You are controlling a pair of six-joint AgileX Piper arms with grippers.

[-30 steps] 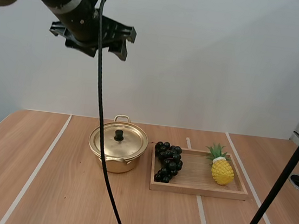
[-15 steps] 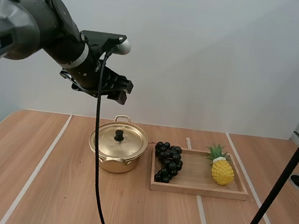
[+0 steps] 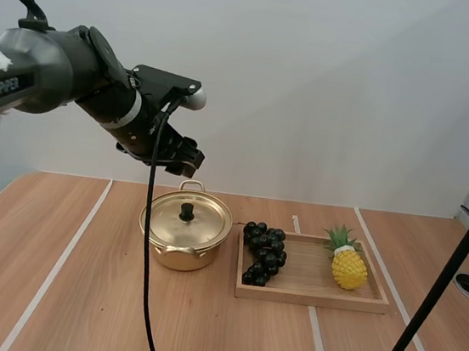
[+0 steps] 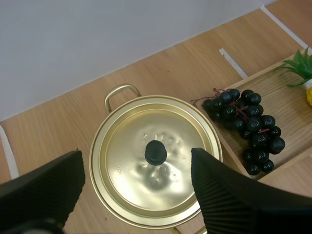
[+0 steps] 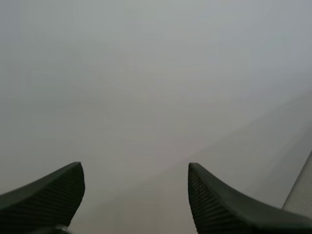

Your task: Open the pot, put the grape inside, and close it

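Left gripper (image 3: 183, 164) status: fingers apart, ribbed inner faces turned to each other, nothing held between them. The gripper hangs in the air above the round gold metal pot (image 3: 183, 231), over its rear rim, and touches nothing. From the left wrist camera, one finger stands to each side of the gold lid (image 4: 146, 190), and the lid's black knob (image 4: 155, 152) lies below the gap between them. The lid is seated on the pot, so the pot is closed.

Below the left gripper and off to its right, the bunch of dark purple-black grapes (image 3: 263, 253) lies on the shallow rectangular wooden tray (image 3: 307, 280), at the tray end just beside the pot. A yellow toy pineapple with green leaves (image 3: 348, 265) lies farther from the gripper on the same tray, apart from the grapes. Pot and tray rest on the light wooden table with white stripes (image 3: 74, 293).

Right gripper (image 5: 134, 168) status: fingers apart, nothing between them, plain grey surface ahead.
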